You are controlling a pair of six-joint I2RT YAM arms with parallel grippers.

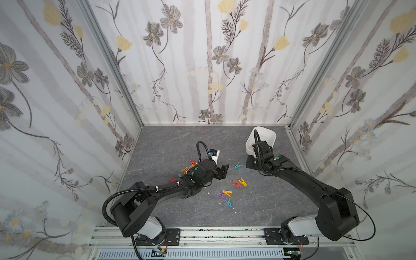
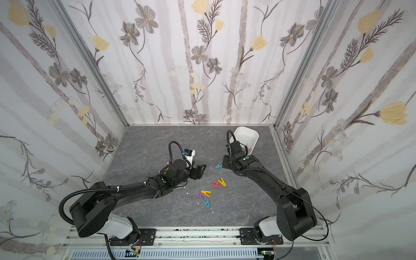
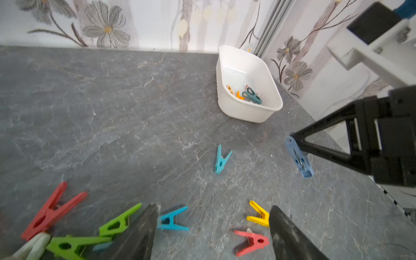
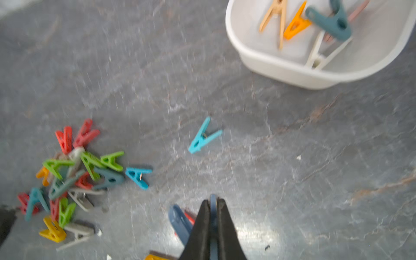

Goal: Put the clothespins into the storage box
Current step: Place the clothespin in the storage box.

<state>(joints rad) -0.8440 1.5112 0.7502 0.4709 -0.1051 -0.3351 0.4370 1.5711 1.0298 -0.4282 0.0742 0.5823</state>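
Observation:
The white storage box (image 1: 271,135) (image 2: 252,135) stands at the back right and holds several clothespins: beige, orange, teal (image 4: 331,22) and white. My right gripper (image 4: 213,200) (image 1: 250,163) is just in front of the box, shut on a blue clothespin (image 3: 299,157) (image 4: 180,221). My left gripper (image 3: 213,206) (image 1: 222,172) stands open over mid-table, with a blue (image 3: 172,219), a yellow (image 3: 258,213) and a red clothespin (image 3: 252,242) lying between its fingers. A teal clothespin (image 1: 238,166) (image 3: 221,159) lies between the two grippers.
A pile of mixed clothespins (image 4: 67,180) (image 1: 186,168) lies beside the left wrist. Yellow, purple and blue ones (image 1: 226,195) lie nearer the front. Patterned walls close in the grey table (image 1: 168,146) at the back and on both sides.

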